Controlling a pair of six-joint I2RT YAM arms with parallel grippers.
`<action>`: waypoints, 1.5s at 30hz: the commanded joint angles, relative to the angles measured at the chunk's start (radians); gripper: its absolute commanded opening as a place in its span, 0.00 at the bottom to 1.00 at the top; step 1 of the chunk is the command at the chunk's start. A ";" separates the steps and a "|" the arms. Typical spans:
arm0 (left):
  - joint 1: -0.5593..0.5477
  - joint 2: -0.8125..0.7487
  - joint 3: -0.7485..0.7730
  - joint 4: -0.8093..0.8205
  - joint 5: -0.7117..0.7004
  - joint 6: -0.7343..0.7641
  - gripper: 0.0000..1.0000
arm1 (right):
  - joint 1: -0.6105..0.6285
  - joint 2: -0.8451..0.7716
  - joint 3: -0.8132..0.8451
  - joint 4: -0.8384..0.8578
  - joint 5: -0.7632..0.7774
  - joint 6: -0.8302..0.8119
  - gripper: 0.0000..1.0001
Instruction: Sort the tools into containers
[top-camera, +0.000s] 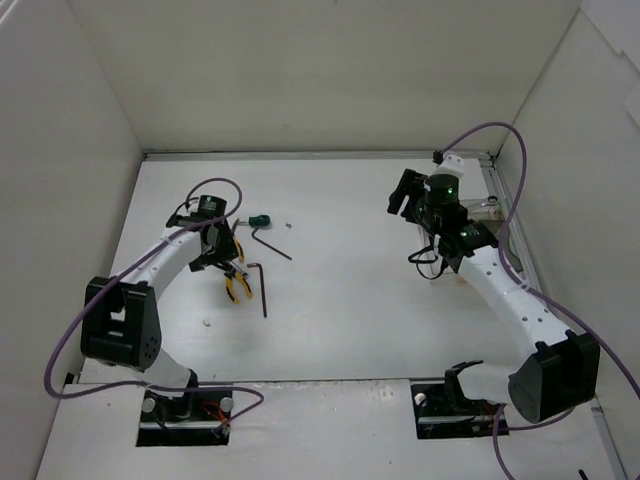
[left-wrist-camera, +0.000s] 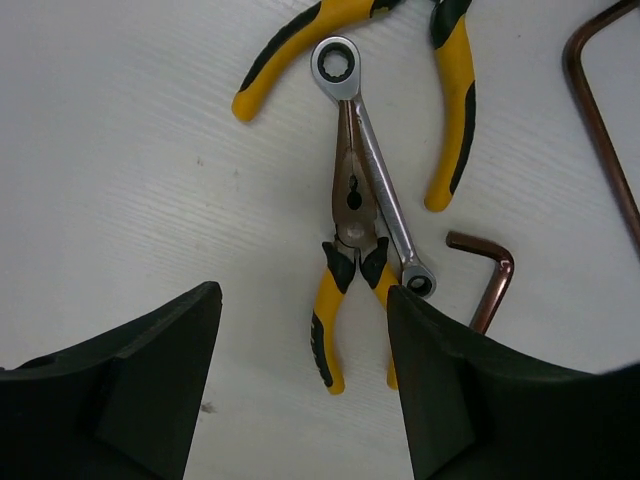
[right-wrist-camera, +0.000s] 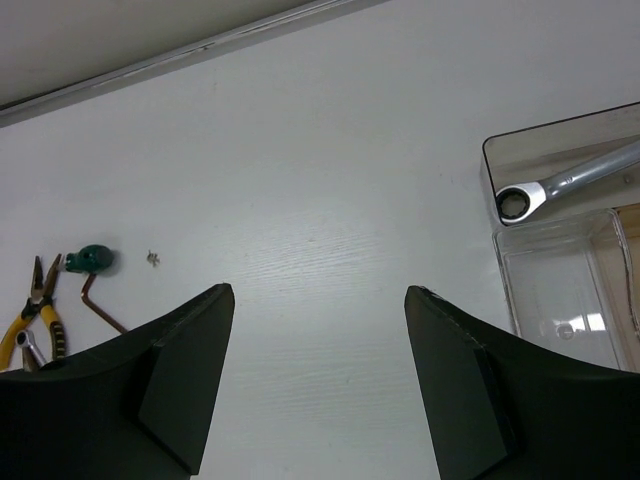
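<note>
a small pair of yellow-handled pliers (left-wrist-camera: 345, 265) lies on the left half of the table (top-camera: 350, 310), roughly midway between its far and near edges. a silver wrench (left-wrist-camera: 372, 160) rests slantwise across its nose. a larger pair of pliers (left-wrist-camera: 455, 110) lies just beyond. a hex key (left-wrist-camera: 490, 275) lies beside the handles, with another hex key (left-wrist-camera: 605, 130) further out. a green screwdriver (top-camera: 260, 219) and a tiny loose screw (top-camera: 288, 225) sit nearer the far edge.

the left gripper (left-wrist-camera: 300, 298) hangs directly over the small pliers and wrench, its fingers fairly wide and holding nothing. the clear containers (right-wrist-camera: 560, 290) stand by the right edge, toward the far right corner, and one holds a second wrench (right-wrist-camera: 570, 180). the right gripper (right-wrist-camera: 320, 292) hovers near them, its fingers apart and empty.

the step in hand looks like a pick from the pile by the left arm. the next move calls for coming down and closing on one tool only. since the wrench overlaps the pliers, a careless grip could catch both or nudge the stack. the containers are well apart from this pile, so a long carry or a handover seems needed.

no brand, label or writing can be read.
</note>
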 joint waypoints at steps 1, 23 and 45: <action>-0.016 0.043 0.048 0.024 0.005 -0.054 0.62 | 0.018 -0.065 -0.004 0.052 -0.027 -0.023 0.66; -0.007 0.249 0.123 0.066 0.012 -0.097 0.49 | 0.050 -0.226 -0.168 0.016 -0.073 -0.031 0.65; 0.033 0.232 0.053 0.089 0.070 -0.072 0.26 | 0.053 -0.237 -0.180 0.011 -0.081 -0.028 0.65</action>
